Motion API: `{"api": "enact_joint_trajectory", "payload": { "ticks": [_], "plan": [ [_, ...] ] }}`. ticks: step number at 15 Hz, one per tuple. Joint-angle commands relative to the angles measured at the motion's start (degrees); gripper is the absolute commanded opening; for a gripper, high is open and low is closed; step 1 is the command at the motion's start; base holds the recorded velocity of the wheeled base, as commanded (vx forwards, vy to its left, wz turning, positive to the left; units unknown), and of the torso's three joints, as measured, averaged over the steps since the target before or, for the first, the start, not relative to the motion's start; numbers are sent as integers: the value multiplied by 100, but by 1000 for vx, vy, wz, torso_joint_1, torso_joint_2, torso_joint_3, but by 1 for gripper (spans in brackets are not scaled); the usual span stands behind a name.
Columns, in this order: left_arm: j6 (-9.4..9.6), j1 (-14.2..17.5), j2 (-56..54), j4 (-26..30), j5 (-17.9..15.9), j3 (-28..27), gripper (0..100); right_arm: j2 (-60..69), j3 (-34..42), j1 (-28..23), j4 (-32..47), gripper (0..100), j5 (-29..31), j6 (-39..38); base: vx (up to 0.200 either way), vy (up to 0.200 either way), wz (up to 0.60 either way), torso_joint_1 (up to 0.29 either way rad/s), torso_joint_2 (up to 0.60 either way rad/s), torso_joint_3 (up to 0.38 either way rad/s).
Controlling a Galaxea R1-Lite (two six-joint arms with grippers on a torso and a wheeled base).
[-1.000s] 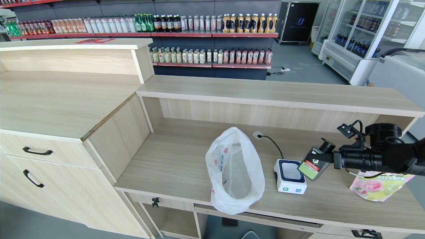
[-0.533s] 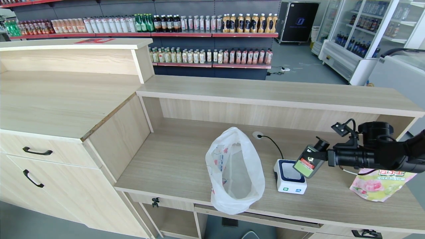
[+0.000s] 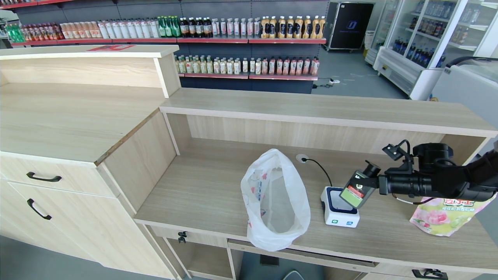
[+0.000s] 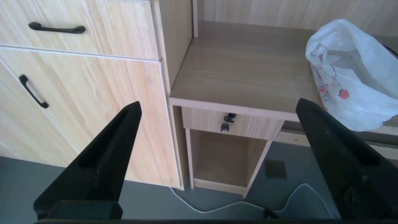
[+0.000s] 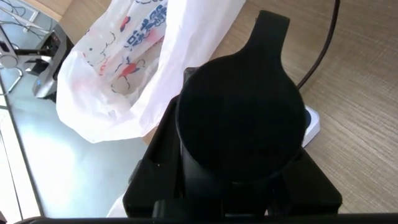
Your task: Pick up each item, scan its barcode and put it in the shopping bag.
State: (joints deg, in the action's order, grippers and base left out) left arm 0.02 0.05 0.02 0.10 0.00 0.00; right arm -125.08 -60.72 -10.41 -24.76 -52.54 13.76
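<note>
— Head view first: right gripper (image 3: 369, 182) clamped on bottle (image 3: 355, 189)?
— Yes, tilted, just above scanner (image 3: 339, 212). Label too small to read. Pouch (image 3: 443, 217) on counter (image 3: 202, 190), top covered by arm.
— Left wrist view?
— Left gripper (image 4: 219, 109) spread wide, holding nothing. Bag (image 4: 351, 74) on counter, cut off at edge.
— Right wrist view?
— Mostly dark cap (image 5: 239, 118), blocking sight of the grip. Behind it, part of bag and one white corner of scanner.
</note>
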Motion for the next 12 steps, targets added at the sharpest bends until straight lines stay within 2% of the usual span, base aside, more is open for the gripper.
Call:
{"api": "enact_joint_trajectory", "payload": {
  "ticks": [1,6,9,12],
  "plan": [
    [-2,4,-2,-1,0,0,100,-52,-54,30,-3,0,-2,-23,0,0,0,0,0,0],
    [-2,4,-2,8,0,0,100,36,-151,65,-11,0,-2,-128,0,0,0,0,0,0],
    [6,4,-2,8,0,0,100,1029,280,-40,-20,0,297,-23,0,0,0,0,0,0],
    [-2,4,-2,-1,0,0,100,2743,772,-831,621,0,2196,1366,0,0,0,0,0,0]
  ]
}}
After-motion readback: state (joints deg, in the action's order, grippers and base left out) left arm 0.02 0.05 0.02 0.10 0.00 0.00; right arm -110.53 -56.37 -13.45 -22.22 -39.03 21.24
